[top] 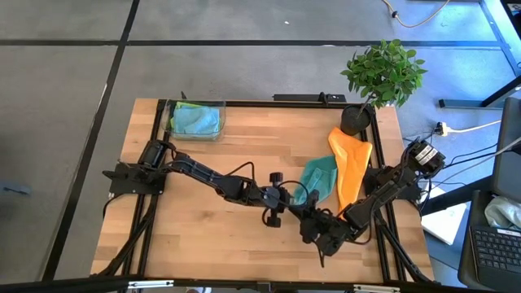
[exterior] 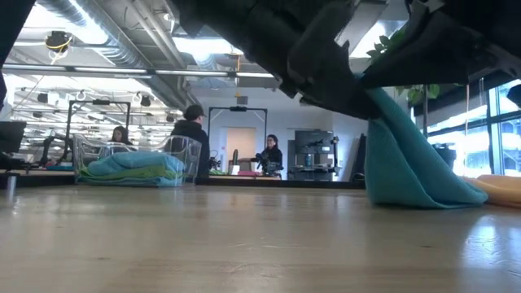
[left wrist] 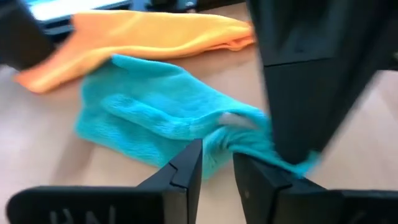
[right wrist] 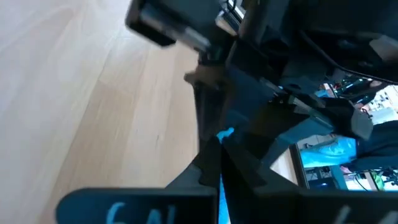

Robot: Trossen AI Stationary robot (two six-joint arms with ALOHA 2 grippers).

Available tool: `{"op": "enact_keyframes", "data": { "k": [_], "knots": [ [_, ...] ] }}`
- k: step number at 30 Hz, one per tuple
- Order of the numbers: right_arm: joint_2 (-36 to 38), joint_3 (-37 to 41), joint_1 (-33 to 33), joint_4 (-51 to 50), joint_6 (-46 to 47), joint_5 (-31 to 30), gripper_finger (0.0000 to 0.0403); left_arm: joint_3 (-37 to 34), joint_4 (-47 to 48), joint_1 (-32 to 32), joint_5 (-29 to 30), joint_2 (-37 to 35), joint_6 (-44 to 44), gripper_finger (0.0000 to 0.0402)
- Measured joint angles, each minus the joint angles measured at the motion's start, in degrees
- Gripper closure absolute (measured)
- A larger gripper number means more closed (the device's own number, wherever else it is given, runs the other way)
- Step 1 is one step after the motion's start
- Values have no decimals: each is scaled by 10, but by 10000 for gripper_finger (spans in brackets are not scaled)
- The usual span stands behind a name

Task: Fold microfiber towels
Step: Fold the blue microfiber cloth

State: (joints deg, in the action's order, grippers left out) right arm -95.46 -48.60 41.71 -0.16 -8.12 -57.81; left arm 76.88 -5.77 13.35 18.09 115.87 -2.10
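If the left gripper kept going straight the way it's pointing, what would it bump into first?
Most likely the teal towel: the left gripper points straight at its bunched near edge, which fills the wrist view ahead. The orange towel lies farther on. The right gripper crowds one side, though depth is hard to judge.

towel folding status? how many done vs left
Done, apparently: blue and green towels piled in the clear bin. In hand: the teal towel, an edge pinched by the right gripper and lifted; the left gripper sits at it. Left: the orange towel, lying loose.
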Motion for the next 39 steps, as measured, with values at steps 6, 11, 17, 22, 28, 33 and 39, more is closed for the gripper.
{"op": "enact_keyframes", "data": {
  "k": [6,11,17,22,28,33,39],
  "knots": [
    [-1,-1,1,3,-13,-26,393,3,11,1,15,-4,-42,371],
    [-1,-1,1,5,-17,-99,381,3,21,-3,6,-22,-40,396],
    [-1,-1,1,21,-61,-156,367,2,60,-2,22,-41,-40,401],
    [-1,-1,0,22,-60,-229,366,2,135,1,55,-74,-13,401],
    [-1,-1,-8,21,-75,-235,366,2,227,20,100,-125,34,401],
    [-1,-1,-27,11,-73,-214,366,2,298,47,117,-159,85,401],
    [-1,2,-55,-13,-56,-62,366,2,390,76,81,-171,191,401]
  ]
}}
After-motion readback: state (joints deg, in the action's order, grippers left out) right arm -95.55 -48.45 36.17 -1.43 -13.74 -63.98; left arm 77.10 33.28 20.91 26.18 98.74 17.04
